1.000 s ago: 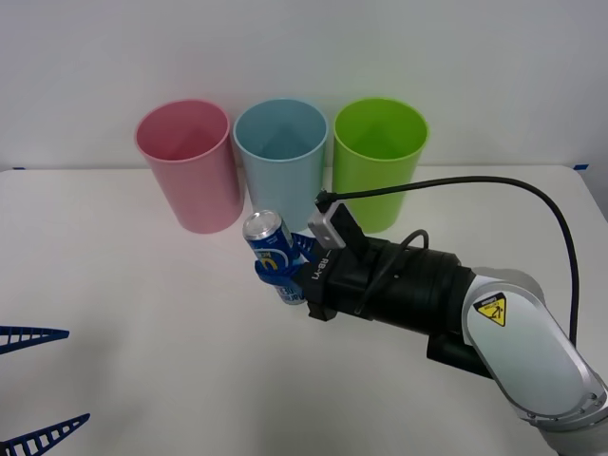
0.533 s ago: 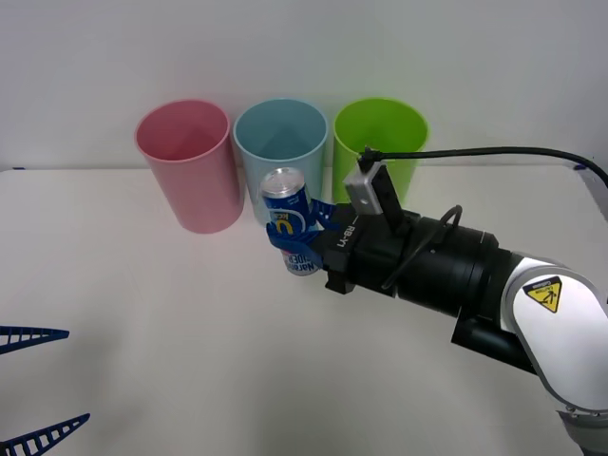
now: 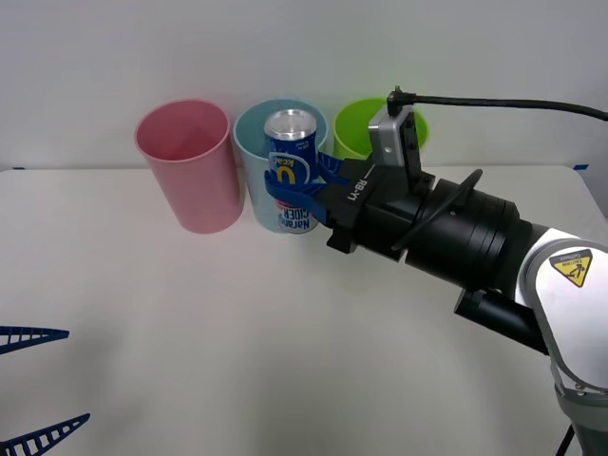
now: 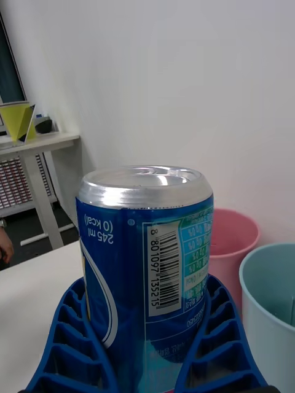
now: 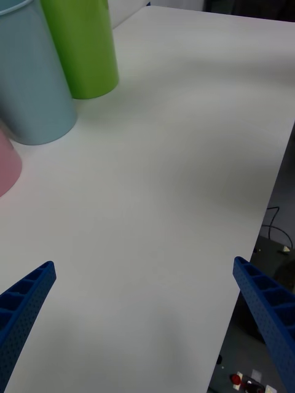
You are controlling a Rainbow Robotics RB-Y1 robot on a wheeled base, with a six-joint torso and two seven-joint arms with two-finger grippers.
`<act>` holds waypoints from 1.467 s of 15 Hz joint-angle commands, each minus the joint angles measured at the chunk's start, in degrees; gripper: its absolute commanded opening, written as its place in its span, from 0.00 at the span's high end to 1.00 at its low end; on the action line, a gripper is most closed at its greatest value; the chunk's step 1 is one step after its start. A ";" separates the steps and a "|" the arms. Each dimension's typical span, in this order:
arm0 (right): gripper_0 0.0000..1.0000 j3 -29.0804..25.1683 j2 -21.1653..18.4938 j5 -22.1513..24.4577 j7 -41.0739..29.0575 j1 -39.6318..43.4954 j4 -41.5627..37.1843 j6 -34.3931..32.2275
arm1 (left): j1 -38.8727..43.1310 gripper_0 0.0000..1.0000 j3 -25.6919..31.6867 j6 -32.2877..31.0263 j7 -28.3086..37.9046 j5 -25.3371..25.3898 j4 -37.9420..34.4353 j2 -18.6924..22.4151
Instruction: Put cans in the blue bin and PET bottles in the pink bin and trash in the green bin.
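Blue ribbed fingers of the right claw [image 3: 302, 185] are clamped on the can [image 3: 290, 163], one on each side of its body. Can upside down, silver bottom showing, carried clear of the counter [image 3: 142, 313]. In the front view it sits in front of the blue bin [image 3: 267, 152], its upper end about level with the bin's rim; whether it is already over the opening or short of it, cannot tell from this angle. The right wrist view puts the pink bin [image 4: 230, 245] and the blue bin's rim just beyond the can, so likely still on the near side.

Pink bin, blue bin, green bin [image 3: 353, 135] stand in a row at the back of the counter, close together, all upright.

Left claw [image 3: 36, 385] parked well above the near left of the counter, well apart from the bins, fingers spread wide, nothing between them.

Step in hand, by my reading: carrying the can to the blue bin. Drop not yet made.

Next move calls for: a little more height and forward reach so the can's lower end clears the rim, centre it over the blue opening, then release. Watch the neighbours — the pink rim is close on one side, green on the other, and the wrist bulk passes near the green bin.
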 commanded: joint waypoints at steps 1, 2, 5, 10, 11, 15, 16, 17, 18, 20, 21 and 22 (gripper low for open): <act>1.00 -1.17 1.56 1.21 -0.89 -2.46 0.79 0.00 | 0.00 0.00 0.00 0.00 0.00 0.00 0.00 0.00; 1.00 -1.52 1.92 1.21 -1.06 -3.34 1.15 0.00 | 0.00 0.00 0.00 0.00 0.00 0.00 0.00 0.00; 1.00 -2.75 3.59 1.48 -1.50 -7.12 4.49 0.09 | 0.00 0.00 0.00 0.00 0.00 0.00 0.00 0.00; 1.00 -1.79 8.42 9.12 -2.47 -14.59 12.22 4.66 | 0.00 0.00 0.00 0.00 0.00 0.00 0.00 0.00; 1.00 -1.43 8.68 10.27 -2.73 -15.91 13.80 5.54 | 0.00 0.00 0.00 0.00 0.00 0.00 0.00 0.00; 1.00 0.76 9.21 11.94 -2.82 -22.77 23.47 10.55 | 0.00 0.00 0.00 0.00 0.00 0.00 0.00 0.00; 1.00 1.11 9.21 11.94 -2.82 -24.17 25.76 11.78 | 0.00 0.00 0.00 0.00 0.00 0.00 0.00 0.00; 1.00 1.20 9.21 12.02 -2.73 -26.19 28.66 12.83 | 0.00 0.00 0.00 0.00 0.00 0.00 0.00 0.00; 1.00 1.20 9.21 12.46 -2.65 -27.51 30.77 13.62 | 0.00 0.00 0.00 0.00 0.00 0.00 0.00 0.00; 1.00 1.29 9.21 15.63 -2.91 -29.97 35.07 15.47 | 0.00 0.00 0.00 0.00 0.00 0.00 0.00 0.00; 1.00 1.29 9.21 16.51 -2.82 -31.47 37.36 15.91 | 0.00 0.00 0.00 0.00 0.00 0.00 0.00 0.00; 1.00 1.29 9.21 16.51 -2.65 -32.43 39.38 16.52 | 0.00 0.00 0.00 0.00 0.00 0.00 0.00 0.00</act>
